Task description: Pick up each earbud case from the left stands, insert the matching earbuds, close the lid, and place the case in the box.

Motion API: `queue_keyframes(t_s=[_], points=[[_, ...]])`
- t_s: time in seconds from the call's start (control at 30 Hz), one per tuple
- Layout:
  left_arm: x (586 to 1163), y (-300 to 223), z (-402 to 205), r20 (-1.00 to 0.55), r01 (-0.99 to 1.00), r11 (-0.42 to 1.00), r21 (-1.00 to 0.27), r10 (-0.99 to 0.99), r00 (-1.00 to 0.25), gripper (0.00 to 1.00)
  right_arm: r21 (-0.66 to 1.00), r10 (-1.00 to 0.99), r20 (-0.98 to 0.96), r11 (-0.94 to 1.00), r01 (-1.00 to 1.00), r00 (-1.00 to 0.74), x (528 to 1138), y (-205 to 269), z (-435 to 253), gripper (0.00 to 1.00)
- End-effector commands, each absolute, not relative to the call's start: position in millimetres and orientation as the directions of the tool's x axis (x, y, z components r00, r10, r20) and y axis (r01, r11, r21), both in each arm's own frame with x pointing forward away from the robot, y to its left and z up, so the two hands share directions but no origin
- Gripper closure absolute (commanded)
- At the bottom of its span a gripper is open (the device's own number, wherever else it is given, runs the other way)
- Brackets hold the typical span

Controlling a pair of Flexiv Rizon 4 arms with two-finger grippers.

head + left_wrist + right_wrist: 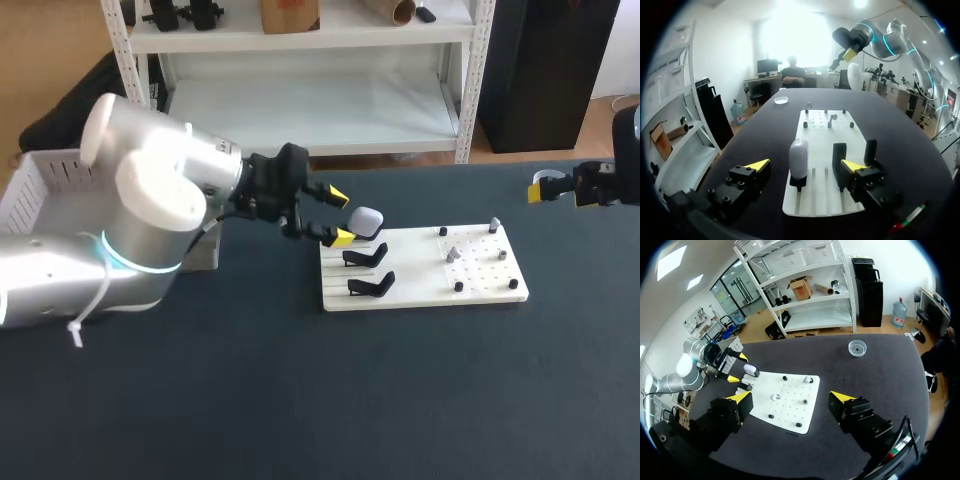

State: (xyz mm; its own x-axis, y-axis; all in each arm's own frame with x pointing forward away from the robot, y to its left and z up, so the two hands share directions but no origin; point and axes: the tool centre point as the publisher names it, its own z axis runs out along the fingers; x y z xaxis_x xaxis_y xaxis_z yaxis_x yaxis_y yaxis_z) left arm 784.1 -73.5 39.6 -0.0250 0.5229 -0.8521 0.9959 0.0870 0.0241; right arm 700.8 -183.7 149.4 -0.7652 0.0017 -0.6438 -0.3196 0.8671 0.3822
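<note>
a white board (420, 268) lies on the dark tabletop (300, 400). on the board's left part three black stands sit in a row. the rear one carries the white earbud case (366, 221), upright, while the middle stand (366, 256) and the front stand (372, 286) are bare. on the board's right part, among black pegs, sit small pale earbuds (452, 254). the left gripper (341, 216) hangs at the board's rear left corner, its fingers spread wide. the case sits in the gap at their tips, touched by neither. the right gripper (791, 397) hangs well off the board's right rear, fingers wide apart and holding nothing. a white slatted box (40, 185) stands well to the board's left, partly behind the left arm (150, 210). a small clear dish (857, 347) sits on the tabletop off the board's right rear, apart from it.
</note>
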Motion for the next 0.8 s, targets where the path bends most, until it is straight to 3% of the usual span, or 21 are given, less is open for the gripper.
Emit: queue_keyframes(t_s=[0.03, 0.2, 0.47, 0.7, 0.8], points=[[794, -81, 34, -0.848, 0.999, 0.053, 0.005, 0.53, -0.024, 0.12, 0.383, 0.001, -0.644, 0.866, -0.322, -0.765, 701, -184, 149, 0.0], [792, -88, 30, -0.851, 0.999, 0.047, -0.002, 0.525, -0.026, 0.21, 0.383, 0.001, -0.644, 0.866, -0.322, -0.765, 701, -184, 149, 0.0], [796, -93, 22, -0.855, 0.999, 0.047, -0.017, 0.517, -0.039, 0.23, 0.383, 0.001, -0.644, 0.866, -0.322, -0.765, 701, -184, 149, 0.0], [796, -96, 17, -0.858, 0.998, 0.048, -0.032, 0.51, -0.052, 0.5, 0.383, 0.001, -0.644, 0.866, -0.322, -0.765, 701, -184, 149, 0.0], [796, -96, 15, -0.859, 0.998, 0.047, -0.037, 0.509, -0.056, 0.5, 0.383, 0.001, -0.644, 0.866, -0.322, -0.765, 701, -184, 149, 0.0]])
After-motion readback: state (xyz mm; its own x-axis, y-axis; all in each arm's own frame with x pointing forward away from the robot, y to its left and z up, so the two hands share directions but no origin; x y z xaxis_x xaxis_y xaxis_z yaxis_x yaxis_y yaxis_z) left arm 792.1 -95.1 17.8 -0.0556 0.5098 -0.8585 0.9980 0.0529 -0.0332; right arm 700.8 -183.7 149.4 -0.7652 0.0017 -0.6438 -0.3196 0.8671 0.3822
